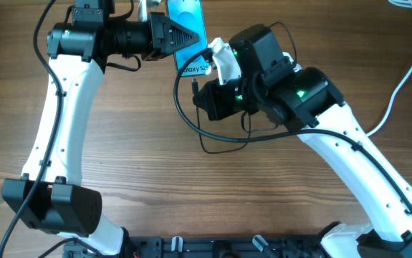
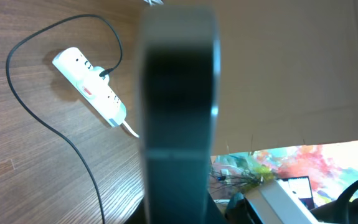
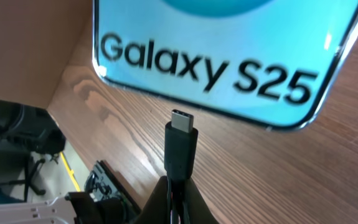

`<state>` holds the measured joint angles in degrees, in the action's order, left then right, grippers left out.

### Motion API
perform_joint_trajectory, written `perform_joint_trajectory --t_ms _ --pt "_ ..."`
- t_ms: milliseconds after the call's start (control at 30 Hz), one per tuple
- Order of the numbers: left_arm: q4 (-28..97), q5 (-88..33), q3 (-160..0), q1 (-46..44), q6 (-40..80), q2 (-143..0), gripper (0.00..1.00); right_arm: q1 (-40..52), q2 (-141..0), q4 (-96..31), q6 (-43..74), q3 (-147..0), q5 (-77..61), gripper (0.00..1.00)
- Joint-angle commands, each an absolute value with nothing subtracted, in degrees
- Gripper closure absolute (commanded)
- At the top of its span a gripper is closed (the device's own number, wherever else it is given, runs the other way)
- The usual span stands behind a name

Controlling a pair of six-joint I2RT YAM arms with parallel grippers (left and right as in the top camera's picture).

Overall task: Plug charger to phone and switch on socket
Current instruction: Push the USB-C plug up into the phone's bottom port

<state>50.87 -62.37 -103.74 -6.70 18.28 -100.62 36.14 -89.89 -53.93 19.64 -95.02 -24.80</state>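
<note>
Step in hand, as we read it: mating the plug to the port. Switch not yet touched.

Right pincer (image 3: 174, 186) is clamped on the charger (image 3: 182, 146), with the connector tip sticking straight out past the fingertips. Left pincer (image 1: 168, 34) looks closed on the phone (image 3: 228, 43) by its side edge. The left wrist view is mostly a blurred dark slab, so we take that grip from the overhead.

Where things sit:
- The tip is just short of the phone's bottom edge, apart from it, with a strip of desk (image 3: 241, 174) showing between them.
- In the right wrist view the tip points at the edge below the "Galaxy" lettering, left of the edge's middle.
- We can't see the port itself.
- The socket (image 2: 88, 84) lies flat on the desk, well apart from both pincers. A white plug is seated in it, and its red switch (image 2: 86, 93) faces up.

To do it well:
- We shift the tip sideways toward the middle of the edge before advancing.
- We keep the plug's flat face parallel to the screen plane.
- We push along the phone's long axis only, slowly.
- The left arm braces so the phone doesn't slide back.
- If the tip rides over or under the edge, we back off and re-level rather than forcing it.
</note>
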Motion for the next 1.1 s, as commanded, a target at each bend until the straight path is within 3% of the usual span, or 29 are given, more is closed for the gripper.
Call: perform_joint_trajectory --t_ms 0,1067 --pt "51.3 -64.7 -104.0 -7.0 16.2 -100.6 0.96 36.2 -88.5 -53.3 21.1 -96.6 -22.4 0.95" --pt "51.5 -66.0 -104.0 -7.0 15.4 -100.6 0.96 36.8 -88.7 -52.7 21.8 -96.5 -26.0 0.95"
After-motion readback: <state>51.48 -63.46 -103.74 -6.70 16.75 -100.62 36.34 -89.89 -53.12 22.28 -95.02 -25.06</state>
